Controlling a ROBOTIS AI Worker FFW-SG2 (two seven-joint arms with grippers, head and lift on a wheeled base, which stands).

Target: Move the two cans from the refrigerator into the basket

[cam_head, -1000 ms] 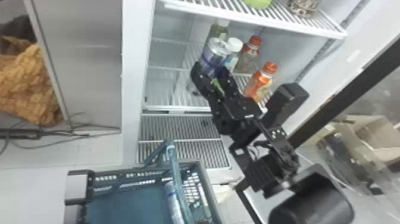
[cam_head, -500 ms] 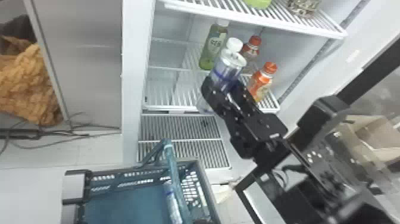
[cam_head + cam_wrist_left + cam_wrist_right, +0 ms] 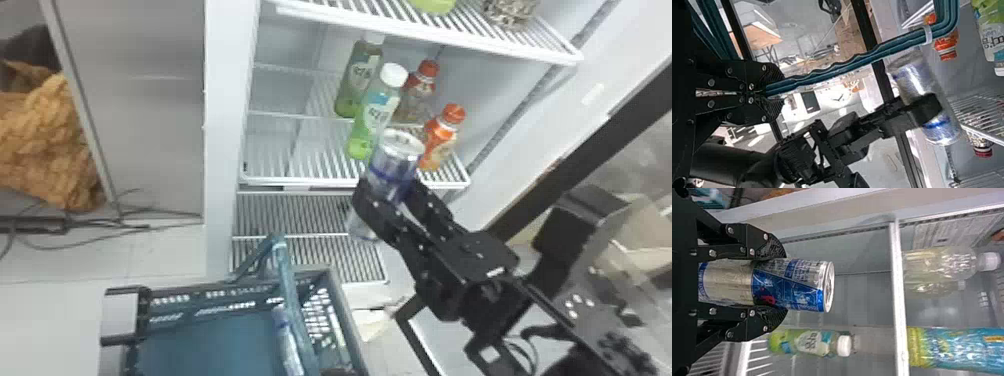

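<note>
In the head view my right gripper (image 3: pixel 386 194) is closed around a silver-and-blue can (image 3: pixel 393 164), held upright in front of the refrigerator shelf's front edge. The right wrist view has the can (image 3: pixel 805 286) between both fingers of the right gripper (image 3: pixel 783 284). Another silver-and-blue can (image 3: pixel 288 350) lies inside the teal basket (image 3: pixel 225 289), beside its raised handle (image 3: pixel 286 280). My left gripper (image 3: pixel 768 92) is clamped on that handle (image 3: pixel 844 67) in the left wrist view, where the held can (image 3: pixel 914 78) appears beyond it.
Green-labelled bottles (image 3: pixel 376 112) and orange-capped bottles (image 3: pixel 441 135) stand on the shelf (image 3: pixel 300 177) behind the held can. Another shelf (image 3: pixel 430 35) hangs above. A dark door frame (image 3: pixel 570 150) slants along the right, and cables (image 3: pixel 75 237) lie on the floor at left.
My right gripper has drawn the can off the shelf area, toward the robot and slightly right, revealing the green-labelled bottles. The basket and its handle have hardly moved.
</note>
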